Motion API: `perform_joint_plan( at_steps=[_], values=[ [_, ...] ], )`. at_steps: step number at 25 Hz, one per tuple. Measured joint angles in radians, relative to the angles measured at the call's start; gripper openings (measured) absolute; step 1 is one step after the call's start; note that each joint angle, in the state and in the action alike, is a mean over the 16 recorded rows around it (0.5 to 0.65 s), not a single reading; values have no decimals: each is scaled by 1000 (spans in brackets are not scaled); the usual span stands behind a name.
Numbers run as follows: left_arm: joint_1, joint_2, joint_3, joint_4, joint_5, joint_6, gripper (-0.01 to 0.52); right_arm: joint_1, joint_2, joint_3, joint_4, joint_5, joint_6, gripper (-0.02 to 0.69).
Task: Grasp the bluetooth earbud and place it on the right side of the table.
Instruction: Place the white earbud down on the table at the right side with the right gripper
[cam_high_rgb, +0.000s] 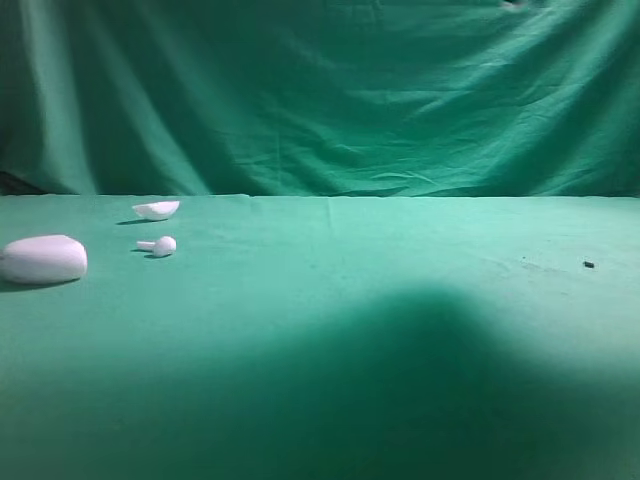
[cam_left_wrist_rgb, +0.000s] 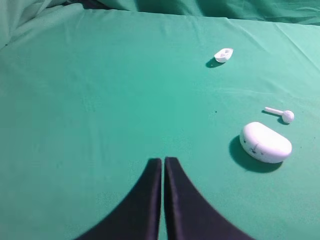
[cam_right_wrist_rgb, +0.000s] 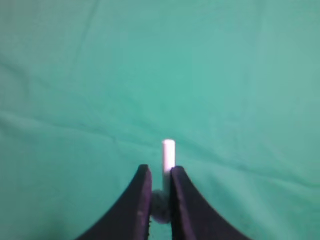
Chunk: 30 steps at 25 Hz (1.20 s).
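Observation:
In the right wrist view my right gripper (cam_right_wrist_rgb: 160, 169) is shut on the bluetooth earbud (cam_right_wrist_rgb: 168, 154). Its white stem pokes out ahead of the black fingertips, and its rounded head sits shadowed between the jaws. The green table (cam_right_wrist_rgb: 240, 90) shows blurred beneath them. My left gripper (cam_left_wrist_rgb: 163, 161) is shut with nothing in it, hovering over bare green cloth (cam_left_wrist_rgb: 90, 100). Neither gripper appears in the exterior high view, where only a broad dark shadow (cam_high_rgb: 430, 380) falls on the front middle of the table (cam_high_rgb: 330, 250).
At the table's left lie a white case (cam_high_rgb: 42, 259) (cam_left_wrist_rgb: 265, 142), a second white earbud with a ball head (cam_high_rgb: 158, 245) (cam_left_wrist_rgb: 282, 114) and a small white shell (cam_high_rgb: 156, 209) (cam_left_wrist_rgb: 223, 54). A dark speck (cam_high_rgb: 588, 264) marks the right side. A green backdrop (cam_high_rgb: 320, 90) hangs behind.

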Motion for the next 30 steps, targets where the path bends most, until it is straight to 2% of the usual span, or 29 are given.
perform_joint_plan(
  at_steps=[5, 9, 19, 23, 30],
  values=[
    [0, 0, 0, 0, 0, 0, 0, -96, -96, 316, -4, -184, 13, 79],
    [0, 0, 0, 0, 0, 0, 0, -139, -100, 482, -7, -322, 17, 79],
    [0, 0, 0, 0, 0, 0, 0, -156, 17, 591, -15, -520, 4, 83],
    [0, 0, 0, 0, 0, 0, 0, -156, 49, 591, -17, -548, -3, 128],
    [0, 0, 0, 0, 0, 0, 0, -156, 54, 589, -14, -555, -5, 273]
  ],
)
